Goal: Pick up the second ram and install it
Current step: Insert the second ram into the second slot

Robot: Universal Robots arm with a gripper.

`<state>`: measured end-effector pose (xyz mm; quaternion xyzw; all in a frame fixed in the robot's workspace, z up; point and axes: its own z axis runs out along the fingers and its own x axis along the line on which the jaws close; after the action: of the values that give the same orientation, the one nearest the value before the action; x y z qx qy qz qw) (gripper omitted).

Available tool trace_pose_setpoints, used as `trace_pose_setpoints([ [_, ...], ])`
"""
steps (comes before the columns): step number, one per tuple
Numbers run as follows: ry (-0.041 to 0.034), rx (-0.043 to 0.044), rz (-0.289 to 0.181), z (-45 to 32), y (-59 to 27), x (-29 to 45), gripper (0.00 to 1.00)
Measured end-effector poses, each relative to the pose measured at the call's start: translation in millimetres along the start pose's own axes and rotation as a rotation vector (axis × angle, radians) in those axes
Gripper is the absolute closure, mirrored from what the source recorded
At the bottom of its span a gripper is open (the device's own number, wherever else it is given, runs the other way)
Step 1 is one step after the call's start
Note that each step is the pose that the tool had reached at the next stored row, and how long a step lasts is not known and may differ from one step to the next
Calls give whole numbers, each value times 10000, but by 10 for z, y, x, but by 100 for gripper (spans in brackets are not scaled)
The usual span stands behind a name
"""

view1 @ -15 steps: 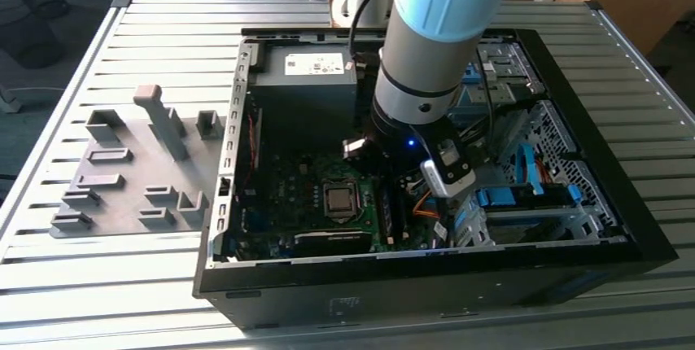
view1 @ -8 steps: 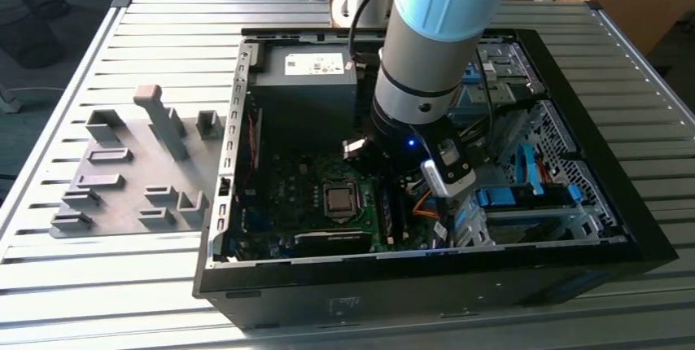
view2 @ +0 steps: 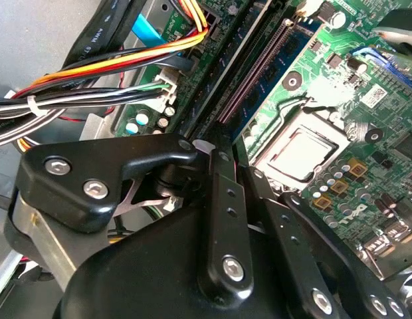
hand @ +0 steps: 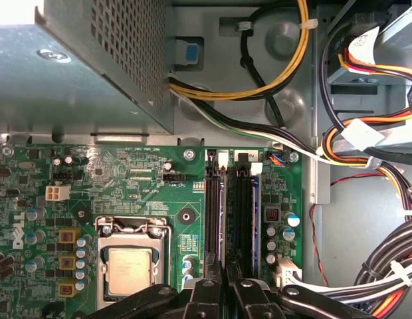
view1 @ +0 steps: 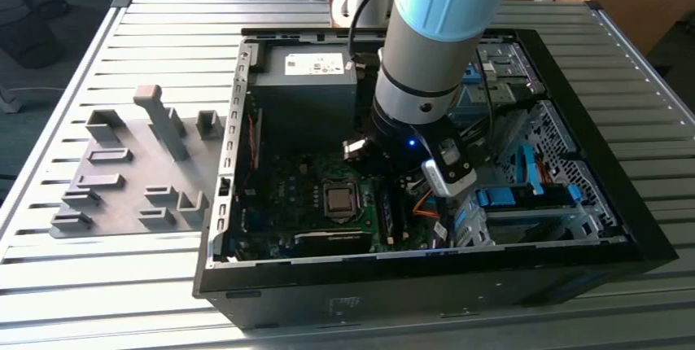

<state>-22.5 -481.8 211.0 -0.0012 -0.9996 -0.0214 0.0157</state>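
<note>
**A:** Where's the black two-fingered gripper (hand: 226, 284)?

**B:** Deep inside the open black computer case (view1: 434, 285), at the end of the silver and pale blue robot arm (view1: 434, 32). The case lies on its side on a grey slatted metal table (view1: 142, 285). In the first wrist view the gripper hangs over the row of long memory slots at the edge of the green motherboard (hand: 126, 186).

**A:** How do the jaws stand?

**B:** Pinched nearly together, with only a thin slit between them. The black fingers (view2: 219, 212) run side by side and meet close at the tips.

**A:** Holding anything?

**B:** As far as I can see, they are clenched on the second ram (hand: 239, 212), a thin, long, dark green-black memory stick. It runs out from between the fingertips, in line with the slots and down among them. I cannot tell whether it is fully seated.

**A:** What's beside it?

**B:** A square silver processor (hand: 129, 269) in its socket sits near the slots on one side. On the other is a bundle of black, yellow and orange cables (hand: 385, 279). A grey perforated metal power-supply box (hand: 93, 66) lies beyond the board.

**A:** And outside the case?

**B:** A pale grey plastic holder tray (view1: 120, 195) lies on the table towards the exterior view's left, well apart from the gripper.
</note>
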Motion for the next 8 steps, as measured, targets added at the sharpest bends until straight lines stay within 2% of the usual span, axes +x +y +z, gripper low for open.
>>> trace_pose_setpoints([
  [8, 0, -1, -2, 28, -1, -1, 86],
])
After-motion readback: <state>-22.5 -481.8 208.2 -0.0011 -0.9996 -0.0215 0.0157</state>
